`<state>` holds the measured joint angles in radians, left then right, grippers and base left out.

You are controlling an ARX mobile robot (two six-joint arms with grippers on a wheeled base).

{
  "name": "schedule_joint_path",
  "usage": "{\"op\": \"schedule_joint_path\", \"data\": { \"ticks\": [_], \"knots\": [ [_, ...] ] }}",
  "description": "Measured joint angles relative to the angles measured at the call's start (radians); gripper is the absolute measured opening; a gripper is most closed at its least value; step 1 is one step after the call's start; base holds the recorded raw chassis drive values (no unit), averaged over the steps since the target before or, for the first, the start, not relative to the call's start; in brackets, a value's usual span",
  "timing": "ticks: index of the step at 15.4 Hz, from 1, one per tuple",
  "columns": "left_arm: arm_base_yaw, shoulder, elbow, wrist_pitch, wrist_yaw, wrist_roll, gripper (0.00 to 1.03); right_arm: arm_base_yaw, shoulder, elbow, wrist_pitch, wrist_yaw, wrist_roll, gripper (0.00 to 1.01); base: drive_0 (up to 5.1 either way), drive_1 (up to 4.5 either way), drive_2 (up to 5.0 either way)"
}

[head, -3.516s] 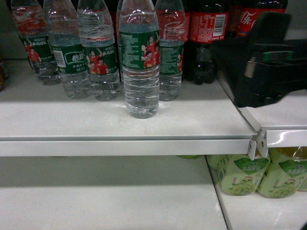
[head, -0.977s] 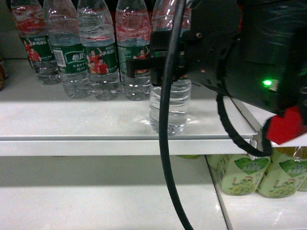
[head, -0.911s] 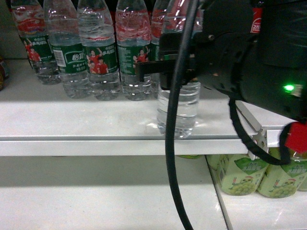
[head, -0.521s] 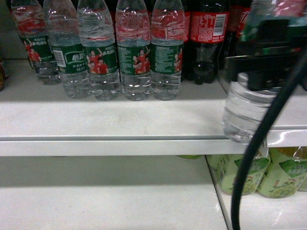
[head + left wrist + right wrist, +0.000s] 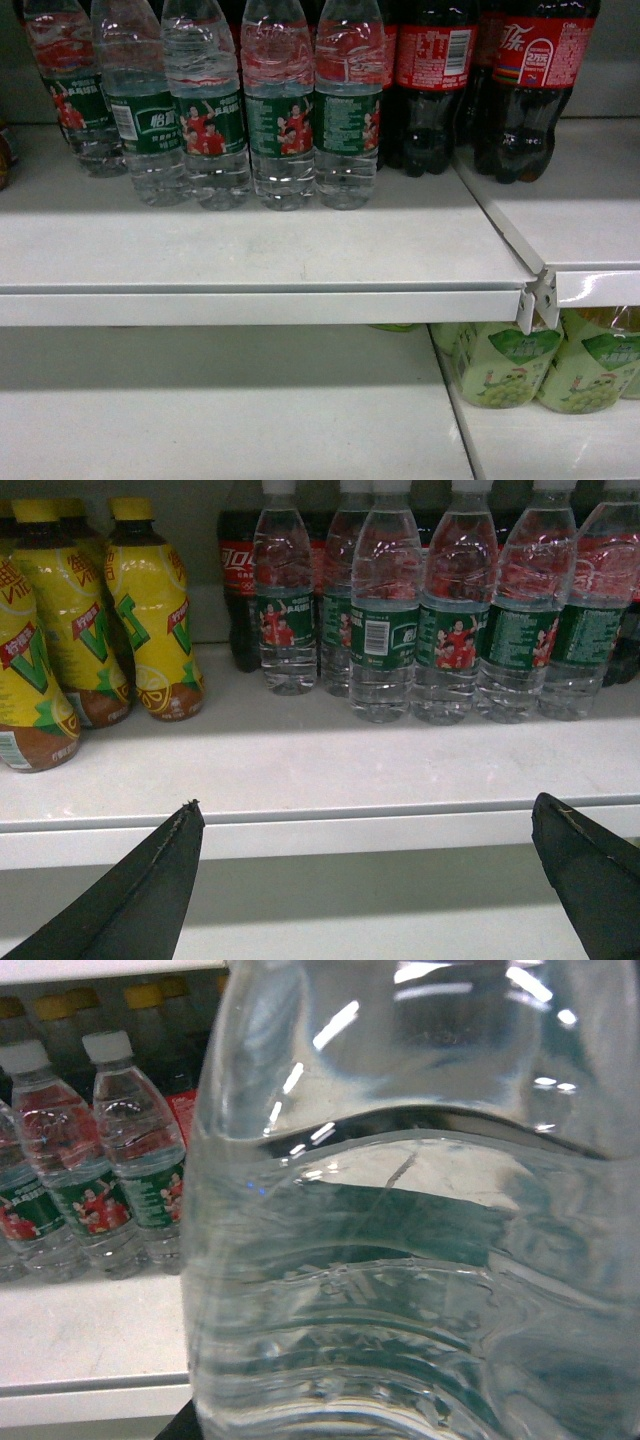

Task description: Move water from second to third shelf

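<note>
One water bottle (image 5: 400, 1260), clear and ribbed, fills the right wrist view at very close range, and my right gripper is shut on it. The fingers are hidden behind the bottle, except a dark sliver at the bottom left. Neither this bottle nor the right arm shows in the head view. Several more green-labelled water bottles (image 5: 280, 120) stand in a row at the back of the upper white shelf (image 5: 260, 305). My left gripper (image 5: 367, 810) stands wide open and holds nothing. It sits low in front of the shelf edge, facing the water row (image 5: 450, 630).
Dark cola bottles with red labels (image 5: 430, 60) stand right of the water row. Pale green-labelled bottles (image 5: 500, 360) sit on the lower shelf at the right, with bare lower shelf (image 5: 220, 420) to their left. Yellow bottles (image 5: 150, 610) stand left of the water.
The right arm carried the bottle off the front of the upper shelf to the right and left the head view. The shelf's front strip now stands bare.
</note>
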<state>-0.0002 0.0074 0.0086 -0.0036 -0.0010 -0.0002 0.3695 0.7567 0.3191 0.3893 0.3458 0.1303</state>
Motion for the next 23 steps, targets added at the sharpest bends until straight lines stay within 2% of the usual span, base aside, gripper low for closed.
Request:
{"op": "schedule_joint_path", "data": {
  "ticks": [1,2,3,6,8,23],
  "knots": [
    [0.000,0.000,0.000,0.000,0.000,0.000,0.98,0.010,-0.050,-0.011,-0.032,0.056,-0.001,0.43,0.0,0.00,0.0],
    [0.000,0.000,0.000,0.000,0.000,0.000,0.98,0.018,-0.091,-0.022,-0.064,0.091,-0.003,0.43,0.0,0.00,0.0],
    [0.000,0.000,0.000,0.000,0.000,0.000,0.98,0.018,-0.117,-0.024,-0.092,0.092,-0.005,0.43,0.0,0.00,0.0],
    [0.000,0.000,0.000,0.000,0.000,0.000,0.98,0.058,-0.177,-0.024,-0.152,0.105,-0.012,0.43,0.0,0.00,0.0],
    [0.000,0.000,0.000,0.000,0.000,0.000,0.98,0.061,-0.183,-0.023,-0.156,0.125,-0.012,0.43,0.0,0.00,0.0],
    [0.000,0.000,0.000,0.000,0.000,0.000,0.98,0.061,-0.183,-0.023,-0.156,0.125,-0.012,0.43,0.0,0.00,0.0]
  ]
}}
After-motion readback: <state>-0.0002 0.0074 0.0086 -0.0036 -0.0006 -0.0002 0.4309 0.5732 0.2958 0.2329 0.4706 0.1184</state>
